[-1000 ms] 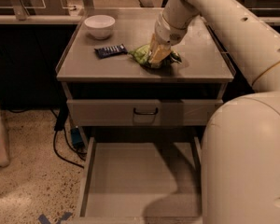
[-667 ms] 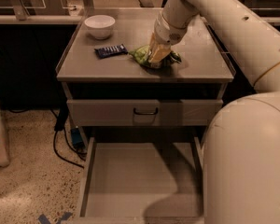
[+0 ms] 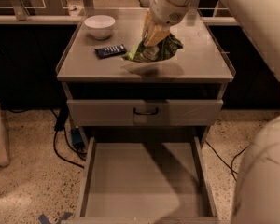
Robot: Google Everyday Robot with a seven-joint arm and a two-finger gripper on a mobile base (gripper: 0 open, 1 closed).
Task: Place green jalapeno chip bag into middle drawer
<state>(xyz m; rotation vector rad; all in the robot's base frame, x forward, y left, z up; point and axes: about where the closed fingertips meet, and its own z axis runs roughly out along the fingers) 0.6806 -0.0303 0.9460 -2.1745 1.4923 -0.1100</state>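
Camera view: gripper [image 3: 152,36] clamped on green jalapeno chip bag [image 3: 162,50], holding it just above cabinet top [image 3: 200,62]; middle drawer [image 3: 142,185] open below cabinet top; white bowl [image 3: 99,25] on cabinet top.

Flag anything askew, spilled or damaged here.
Nothing stands out. The green jalapeno chip bag is crumpled but looks intact. It hangs from the claw above the cabinet top, with nothing spilled. The white bowl sits upright, the blue bar lies flat near it, and the middle drawer is pulled out square.
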